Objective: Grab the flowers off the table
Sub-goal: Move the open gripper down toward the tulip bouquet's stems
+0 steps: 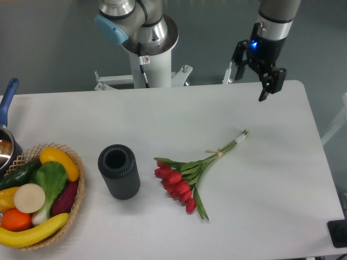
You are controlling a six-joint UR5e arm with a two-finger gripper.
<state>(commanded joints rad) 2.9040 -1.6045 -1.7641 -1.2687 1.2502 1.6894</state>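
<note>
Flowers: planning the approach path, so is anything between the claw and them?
Nothing visible. The open claw hangs over the table's far edge, with only bare tabletop between it and the flowers; the black cylinder stands aside.
</note>
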